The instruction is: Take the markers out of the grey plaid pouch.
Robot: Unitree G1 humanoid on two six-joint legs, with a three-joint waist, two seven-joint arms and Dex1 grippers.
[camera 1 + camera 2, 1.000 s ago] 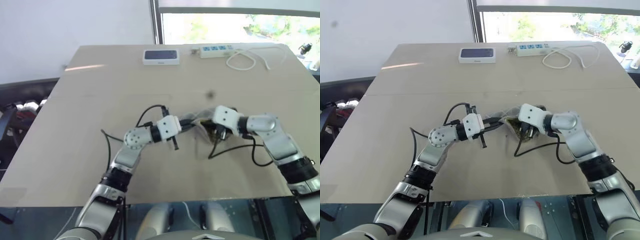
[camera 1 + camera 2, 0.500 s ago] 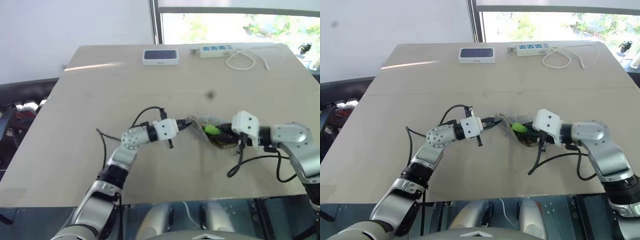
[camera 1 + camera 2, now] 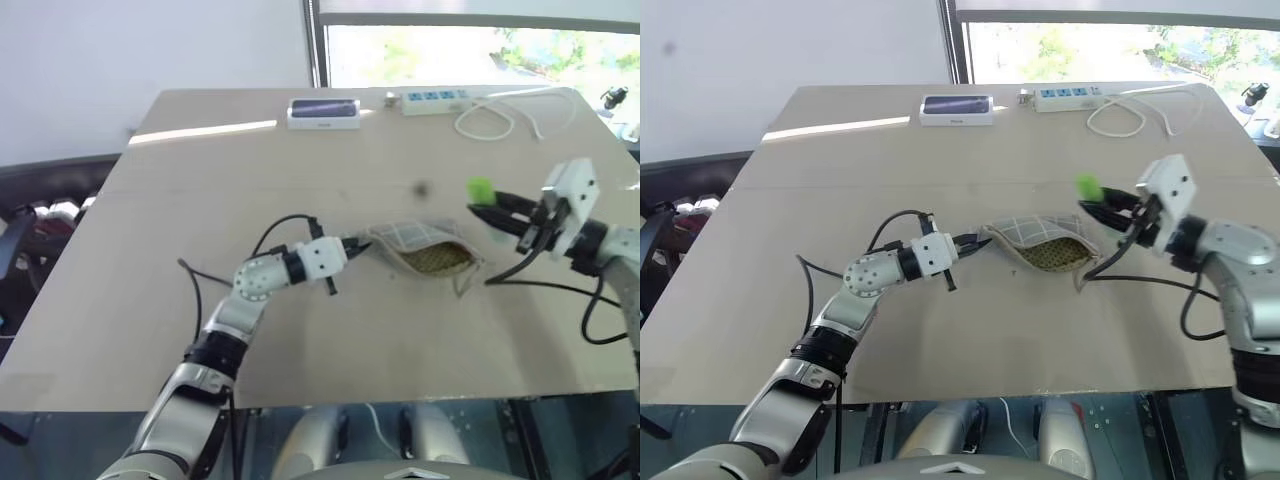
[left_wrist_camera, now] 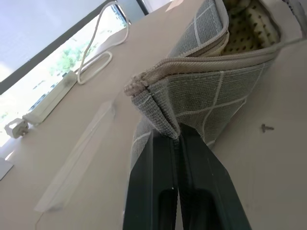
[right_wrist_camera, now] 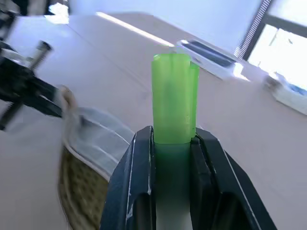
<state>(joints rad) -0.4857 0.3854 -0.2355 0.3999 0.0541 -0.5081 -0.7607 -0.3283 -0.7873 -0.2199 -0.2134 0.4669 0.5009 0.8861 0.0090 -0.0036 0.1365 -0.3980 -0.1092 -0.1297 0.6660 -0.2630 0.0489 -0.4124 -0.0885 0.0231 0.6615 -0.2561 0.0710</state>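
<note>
Above pouch, right gripper clasping highlighter

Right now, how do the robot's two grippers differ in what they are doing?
The left gripper has its jaws pinched shut on a corner of the grey plaid pouch; the right gripper clamps a lime-green highlighter. The left one sits low at the table, while the right is raised above it, off to the pouch's side. The left points level at the pouch's end; the highlighter sticks out beyond the right jaws. Both are holding something.

Open grey plaid pouch, lime-green highlighter aloft
</note>
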